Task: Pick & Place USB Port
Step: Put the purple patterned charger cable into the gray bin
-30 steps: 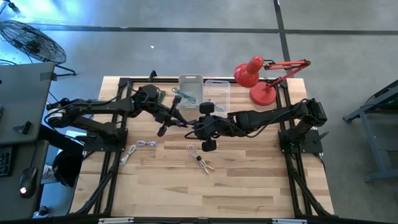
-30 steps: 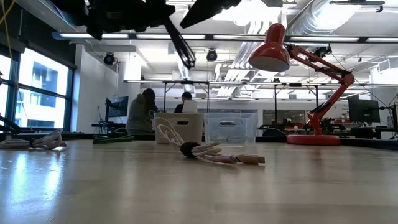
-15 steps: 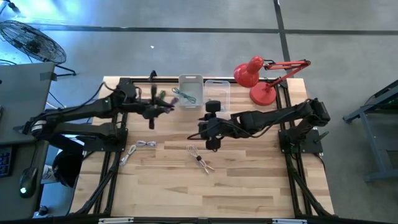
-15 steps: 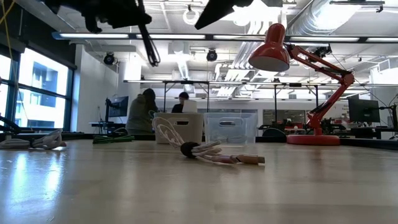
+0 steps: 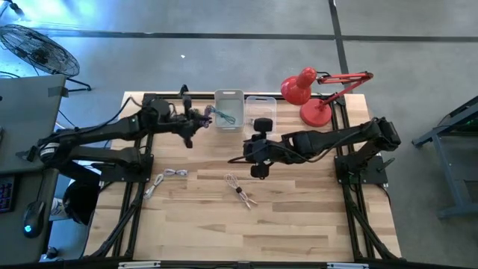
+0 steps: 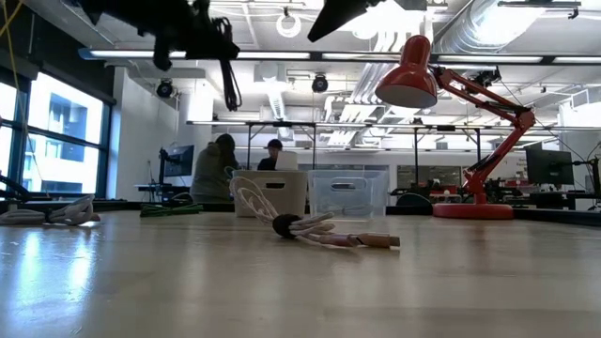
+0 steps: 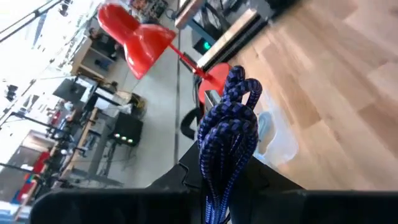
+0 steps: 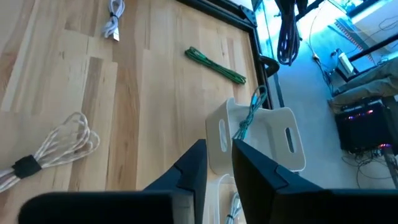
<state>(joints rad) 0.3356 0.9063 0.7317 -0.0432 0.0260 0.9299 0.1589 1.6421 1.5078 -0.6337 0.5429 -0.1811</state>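
A dark blue braided USB cable (image 7: 227, 140), wound into a bundle, is held by my left gripper (image 7: 217, 194). That gripper (image 5: 188, 128) hovers above the table's far left part, just left of the white bin (image 5: 229, 109), and the cable (image 6: 228, 80) hangs below it. My right gripper (image 8: 219, 177) is open by a narrow gap with nothing between its fingers. It (image 5: 246, 153) is raised over the middle of the table, near the clear bin (image 5: 261, 112). My left gripper pinches the wound cable between its two fingers at one end of the bundle (image 7: 214, 180); the fingers themselves hide the exact spot. The looped end (image 7: 239, 87) reaches out past the fingers. The bundle hangs slack, clear of the table.
A teal cable (image 8: 249, 118) lies in the white bin. On the table lie a green cable (image 8: 214, 64) and two white cable bundles (image 5: 169, 175) (image 5: 239, 191). A red desk lamp (image 5: 310, 97) stands at the far right.
My left gripper has carried the blue cable from the middle of the table up and toward the far left, away from my right gripper, and its wrist has tipped toward level. The cable has stayed hanging below it. My right gripper has drawn slightly toward the right.
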